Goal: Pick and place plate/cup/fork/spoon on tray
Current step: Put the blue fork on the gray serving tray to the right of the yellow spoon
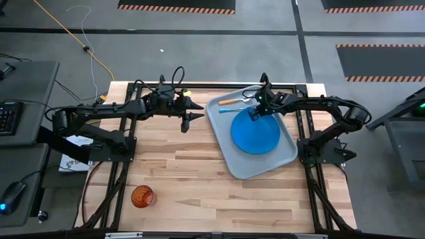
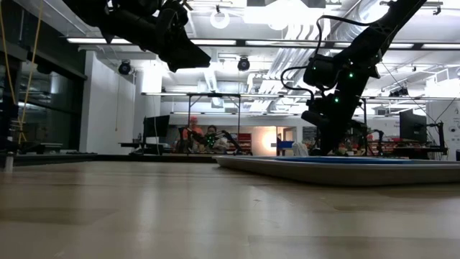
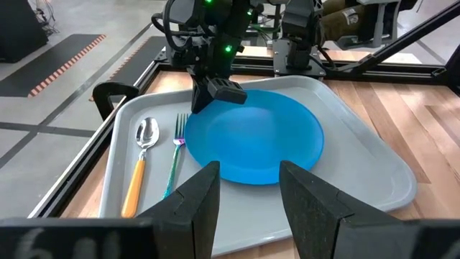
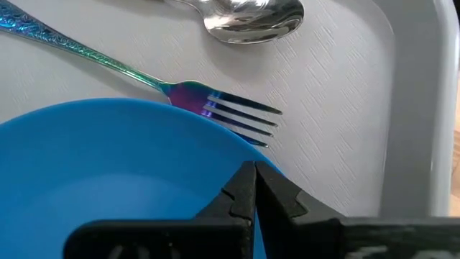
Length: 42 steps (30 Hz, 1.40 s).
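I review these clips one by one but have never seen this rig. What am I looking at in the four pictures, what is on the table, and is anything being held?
Two dark robot arms work at a wooden table. One picture looks straight down, one looks level across the tabletop, and two come from cameras on the arms' wrists.

On the right lies a grey tray holding a blue plate, with the fork and the orange-handled spoon beside the plate. The red-orange cup stands alone near the table's front left, off the tray.

The right gripper has its fingers shut, tips at the plate's rim near the fork; whether they pinch the rim I cannot tell. The left gripper hangs above the table with fingers apart, facing the tray and holding nothing.
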{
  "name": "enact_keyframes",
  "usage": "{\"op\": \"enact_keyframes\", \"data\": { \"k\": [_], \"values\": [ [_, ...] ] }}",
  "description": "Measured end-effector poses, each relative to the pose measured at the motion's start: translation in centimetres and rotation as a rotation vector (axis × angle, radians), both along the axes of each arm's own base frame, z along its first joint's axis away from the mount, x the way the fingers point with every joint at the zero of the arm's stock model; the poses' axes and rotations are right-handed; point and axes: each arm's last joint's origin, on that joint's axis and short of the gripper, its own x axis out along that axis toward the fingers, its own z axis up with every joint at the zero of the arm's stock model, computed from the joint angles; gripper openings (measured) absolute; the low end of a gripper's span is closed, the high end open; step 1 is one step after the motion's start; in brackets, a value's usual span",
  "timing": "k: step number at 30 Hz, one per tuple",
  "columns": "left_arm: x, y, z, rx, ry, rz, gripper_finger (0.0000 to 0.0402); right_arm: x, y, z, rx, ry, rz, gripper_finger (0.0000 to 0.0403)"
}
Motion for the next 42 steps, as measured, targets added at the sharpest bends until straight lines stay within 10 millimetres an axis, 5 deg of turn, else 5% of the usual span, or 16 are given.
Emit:
{"op": "enact_keyframes", "data": {
  "k": [42],
  "values": [
    [0.0,-0.01,-0.02,-0.001,0.002,0.0,0.0133,0.25,-0.62,-0.25,-0.088,0.025,-0.048,0.0]
  ]
}}
